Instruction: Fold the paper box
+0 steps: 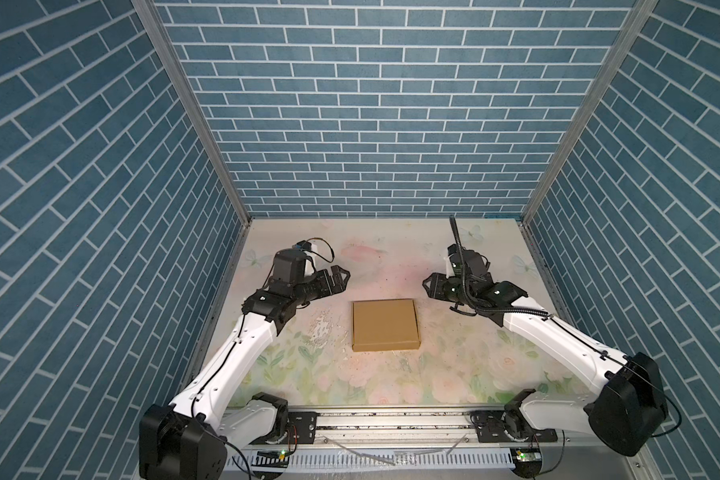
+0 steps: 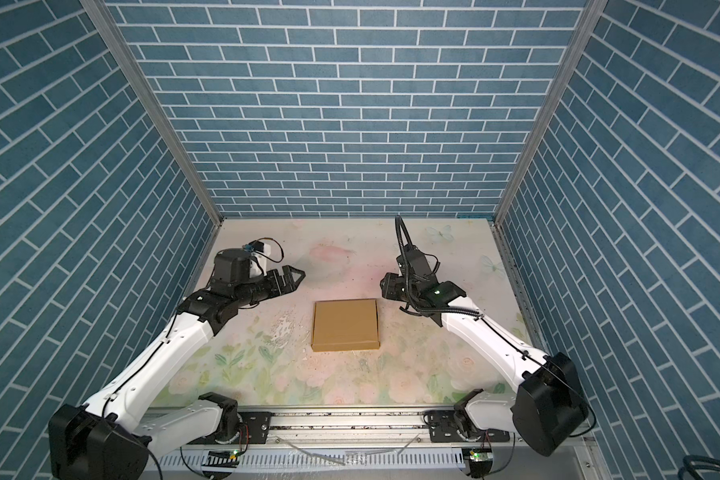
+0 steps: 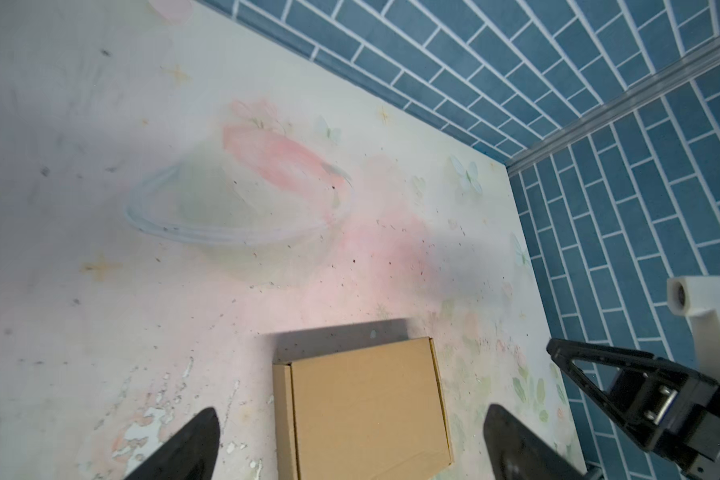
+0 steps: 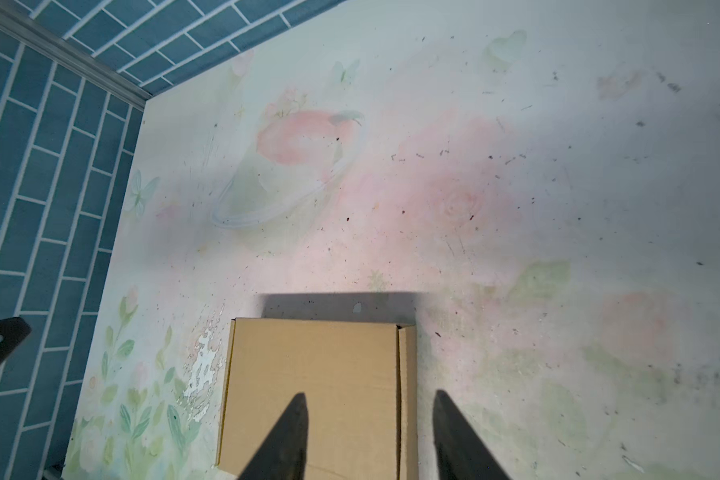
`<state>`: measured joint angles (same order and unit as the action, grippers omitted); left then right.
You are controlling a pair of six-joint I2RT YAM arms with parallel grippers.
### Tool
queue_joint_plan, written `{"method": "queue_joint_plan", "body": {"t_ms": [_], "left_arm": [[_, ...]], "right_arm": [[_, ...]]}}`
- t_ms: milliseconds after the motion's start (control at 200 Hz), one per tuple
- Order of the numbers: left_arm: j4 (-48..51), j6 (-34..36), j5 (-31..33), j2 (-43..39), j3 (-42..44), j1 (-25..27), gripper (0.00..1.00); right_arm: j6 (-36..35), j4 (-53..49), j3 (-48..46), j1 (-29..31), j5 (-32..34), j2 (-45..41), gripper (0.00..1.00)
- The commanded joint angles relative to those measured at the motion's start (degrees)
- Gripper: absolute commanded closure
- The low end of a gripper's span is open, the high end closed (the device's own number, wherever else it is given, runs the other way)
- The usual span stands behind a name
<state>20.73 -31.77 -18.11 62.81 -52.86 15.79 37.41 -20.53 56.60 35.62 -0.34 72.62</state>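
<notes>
Brown cardboard: one paper box (image 1: 385,325) lay flat and closed on the flowered table (image 1: 454,374), centred between my two arms, lid down and side flaps tucked as far as I could tell. My left gripper (image 1: 345,277) hung off its far left corner, jaws spread wide, holding nothing. My right gripper (image 1: 427,286) hung off the far right corner, jaws parted, also empty. Neither touched it. I judged both stood off so the finished fold could rest undisturbed. Count: one box, two grippers.
</notes>
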Motion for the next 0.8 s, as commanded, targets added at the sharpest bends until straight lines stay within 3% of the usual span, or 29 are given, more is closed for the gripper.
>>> {"method": "queue_joint_plan", "body": {"t_ms": [0,145,340,555,795], "left_arm": [[4.9,4.3,4.0,-1.8,-2.5,-1.8,0.0],[6.3,7.4,12.9,-4.7,-2.9,-2.2,0.01],[6.6,8.5,27.5,-9.1,0.2,-2.3,0.01],[-0.4,11.7,38.9,-16.6,8.8,-2.3,0.0],[-8.5,15.8,56.3,-27.3,22.5,-2.3,0.01]], "right_arm": [[-3.5,-2.2,1.3,-0.2,6.2,-3.5,0.42],[-6.7,0.3,-3.0,-0.2,13.7,-8.0,0.18],[-11.0,8.7,-13.2,-0.3,23.3,-13.9,0.01],[-11.9,15.6,-21.3,-0.3,26.1,-16.2,0.01],[-12.0,16.7,-26.0,-0.3,32.0,-19.7,0.01]]}}
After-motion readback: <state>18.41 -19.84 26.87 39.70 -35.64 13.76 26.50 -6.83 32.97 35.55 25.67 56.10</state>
